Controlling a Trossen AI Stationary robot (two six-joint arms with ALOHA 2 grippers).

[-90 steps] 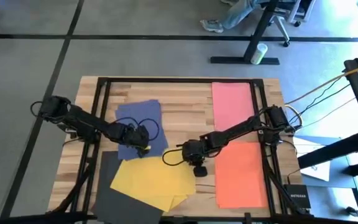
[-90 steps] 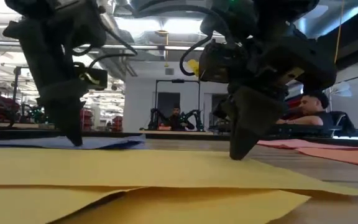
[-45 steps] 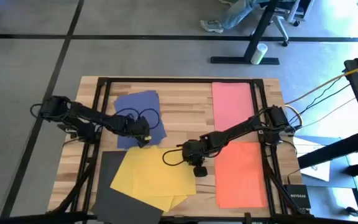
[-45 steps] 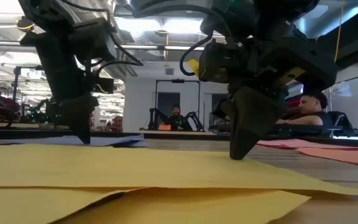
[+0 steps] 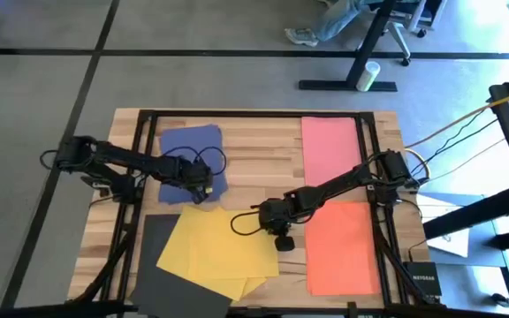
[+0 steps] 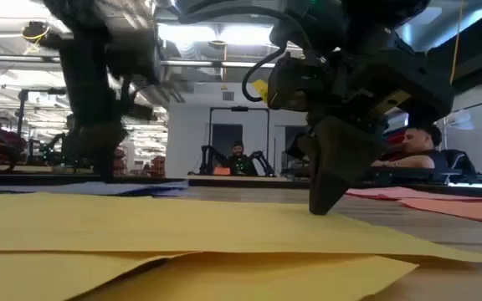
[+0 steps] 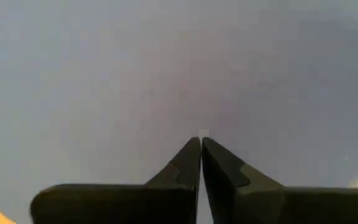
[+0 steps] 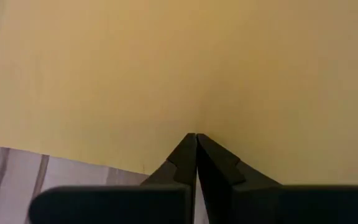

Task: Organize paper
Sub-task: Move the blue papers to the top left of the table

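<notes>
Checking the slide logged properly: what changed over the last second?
The left end effector, fingers shut and tip pressed on the navy blue sheet, dragged it toward the table's far edge, off the yellow sheet. The right end effector, also shut, stayed planted on the yellow sheet's edge. The pink, orange and dark grey sheets did not move.

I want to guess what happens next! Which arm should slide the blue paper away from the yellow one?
Probably the left. Its gripper, shut, presses on the blue paper; the right gripper, also shut, pins the yellow paper.
</notes>
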